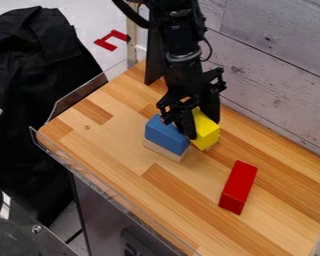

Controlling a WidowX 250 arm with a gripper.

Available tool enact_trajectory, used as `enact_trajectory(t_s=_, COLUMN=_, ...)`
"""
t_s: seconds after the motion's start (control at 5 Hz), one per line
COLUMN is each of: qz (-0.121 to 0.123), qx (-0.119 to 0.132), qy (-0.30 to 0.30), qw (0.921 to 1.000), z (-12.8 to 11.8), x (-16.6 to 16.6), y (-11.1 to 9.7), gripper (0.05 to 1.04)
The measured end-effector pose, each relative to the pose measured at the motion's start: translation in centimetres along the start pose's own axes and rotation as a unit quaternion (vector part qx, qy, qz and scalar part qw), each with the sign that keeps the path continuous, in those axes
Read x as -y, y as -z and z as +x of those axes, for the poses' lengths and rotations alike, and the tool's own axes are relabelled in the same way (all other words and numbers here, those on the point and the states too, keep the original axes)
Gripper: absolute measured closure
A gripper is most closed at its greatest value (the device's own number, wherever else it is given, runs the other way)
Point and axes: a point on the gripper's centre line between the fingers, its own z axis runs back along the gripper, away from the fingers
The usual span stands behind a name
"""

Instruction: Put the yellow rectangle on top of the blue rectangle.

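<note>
With the yellow rectangle (207,132) gripped between the fingers (187,124) just beside the blue rectangle (164,132), the grasp can be judged done, while its placing on top is left to be completed.

A black gripper (201,124) obscured part of the yellow rectangle (207,136) and a corner of the blue rectangle (166,134), masking whether the two touched. The top edge cropped the robot arm (180,42), and the left edge cut off black fabric (36,65).
</note>
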Motion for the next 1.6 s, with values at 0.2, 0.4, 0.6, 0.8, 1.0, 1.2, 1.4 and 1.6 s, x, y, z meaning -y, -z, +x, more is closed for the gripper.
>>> enact_trajectory(t_s=0.2, qz=-0.005, qx=-0.005, qy=-0.018, qw=0.9998, z=0.4, x=-0.3, y=0.0, gripper=0.516)
enact_trajectory(t_s=0.4, qz=-0.011, qx=-0.005, qy=-0.03, qw=0.9995, z=0.8, x=-0.5, y=-0.1, gripper=0.516)
enact_trajectory(t_s=0.6, qz=-0.013, qx=-0.004, qy=-0.04, qw=0.9991, z=1.3, x=-0.7, y=-0.3, gripper=0.516)
enact_trajectory(t_s=0.8, qz=-0.015, qx=-0.004, qy=-0.051, qw=0.9986, z=1.8, x=-1.1, y=-0.5, gripper=0.516)
enact_trajectory(t_s=1.0, qz=-0.022, qx=-0.006, qy=-0.069, qw=0.9973, z=2.3, x=-1.6, y=-0.8, gripper=0.515)
enact_trajectory(t_s=1.2, qz=-0.026, qx=-0.008, qy=-0.078, qw=0.9966, z=2.8, x=-1.7, y=-0.9, gripper=0.515)
enact_trajectory(t_s=1.4, qz=-0.029, qx=-0.009, qy=-0.084, qw=0.996, z=3.0, x=-1.7, y=-1.0, gripper=0.515)
enact_trajectory(t_s=1.6, qz=-0.03, qx=-0.008, qy=-0.085, qw=0.9959, z=3.1, x=-1.8, y=-1.0, gripper=0.515)
